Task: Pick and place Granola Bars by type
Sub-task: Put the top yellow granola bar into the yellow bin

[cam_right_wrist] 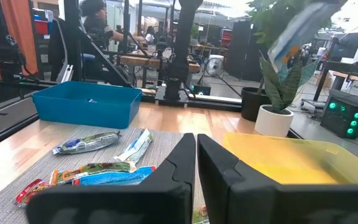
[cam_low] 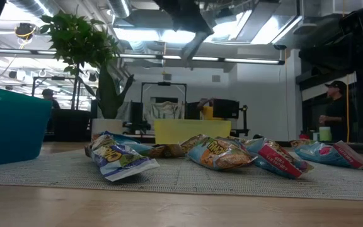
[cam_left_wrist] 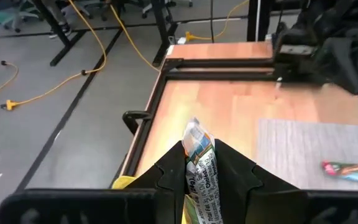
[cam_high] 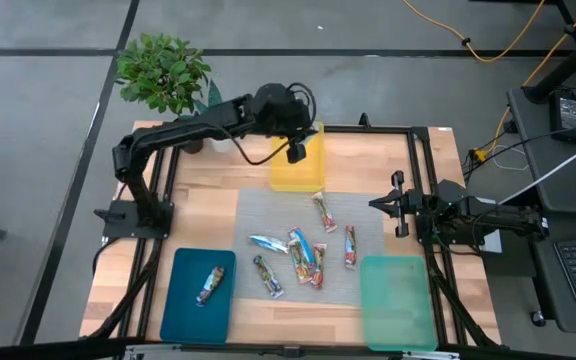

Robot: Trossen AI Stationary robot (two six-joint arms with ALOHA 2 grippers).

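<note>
Sorting is barely begun: one bar is seen in the blue tray; seven bars are left on the grey mat; beyond, another bar is pinched by the left gripper above the yellow tray; right gripper closed, empty, beside the mat.

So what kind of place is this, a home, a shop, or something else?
Most likely a robotics lab or workshop, not a home. Beyond the table there are monitors on workbenches under open ceiling lights, orange cables trailing over a bare grey floor, and a person standing at another station.
</note>
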